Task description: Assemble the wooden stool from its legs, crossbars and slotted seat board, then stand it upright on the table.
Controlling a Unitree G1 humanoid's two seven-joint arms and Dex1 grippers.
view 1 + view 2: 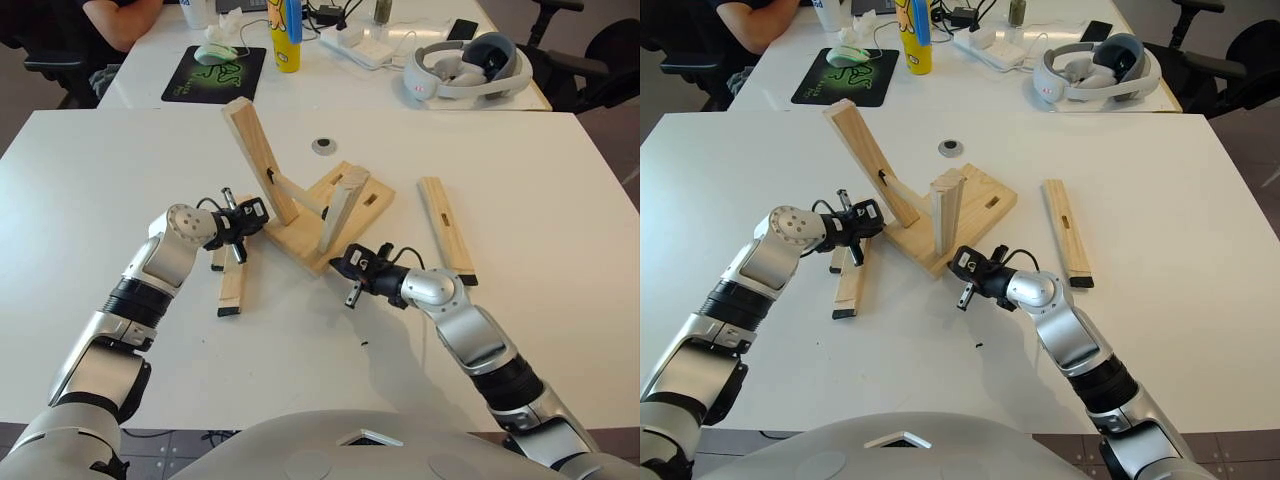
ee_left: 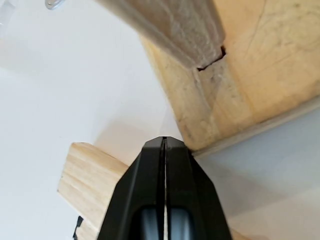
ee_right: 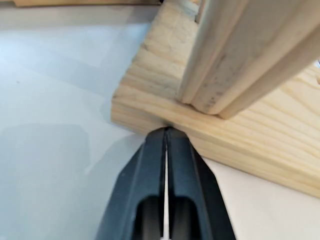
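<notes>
Pale wood sits right ahead of both sets of jaws. Your right gripper (image 3: 166,131) has its fingers pressed together on nothing, the tip seemingly touching the near edge of the seat board (image 1: 980,218), which lies flat on the white table (image 1: 1160,180). Just beyond that tip an upright leg (image 1: 948,210) stands in the board (its top is cut off in the wrist view). Your left gripper (image 2: 164,145) is likewise closed and empty, its tip just short of the board's other corner. There a tilted leg (image 1: 872,165) leans away from the jaws. The joint shows a small dark gap, and you cannot tell how deep the leg sits. Under the left jaws lies a loose slat (image 1: 850,285), partly covered by the gripper (one piece or two, hard to say). Well off to the outer side of the right jaws, another loose leg (image 1: 1065,233) lies flat.
</notes>
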